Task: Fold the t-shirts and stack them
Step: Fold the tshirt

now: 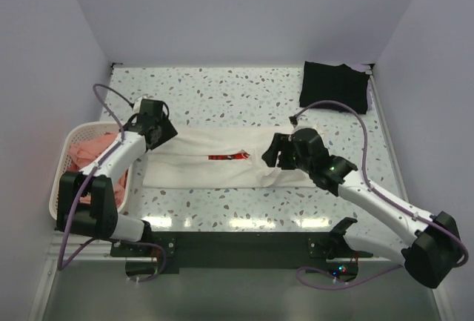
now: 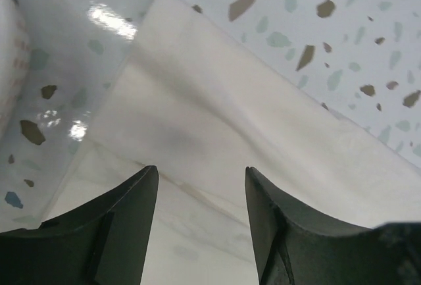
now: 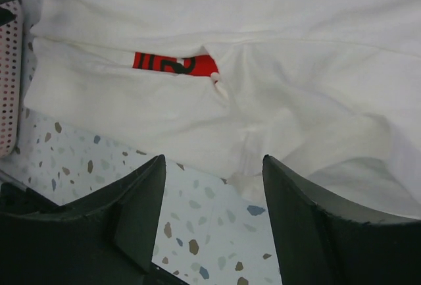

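Observation:
A white t-shirt (image 1: 222,159) lies folded into a long strip across the middle of the table, with a sliver of its red print (image 1: 228,157) showing at the fold. My left gripper (image 1: 167,131) hovers over the strip's left end, open, with only white cloth (image 2: 217,120) beneath the gap (image 2: 201,169). My right gripper (image 1: 268,156) is at the strip's right part, open and empty (image 3: 214,158), above the cloth's near edge (image 3: 263,54). A black t-shirt (image 1: 335,86) lies folded at the back right. Salmon-pink t-shirts (image 1: 92,150) fill the basket.
A white lattice basket (image 1: 63,180) stands at the left table edge, right beside the left arm; its wall (image 3: 8,87) shows in the right wrist view. Walls close in the table at the back and both sides. Speckled tabletop (image 1: 222,98) surrounds the white shirt.

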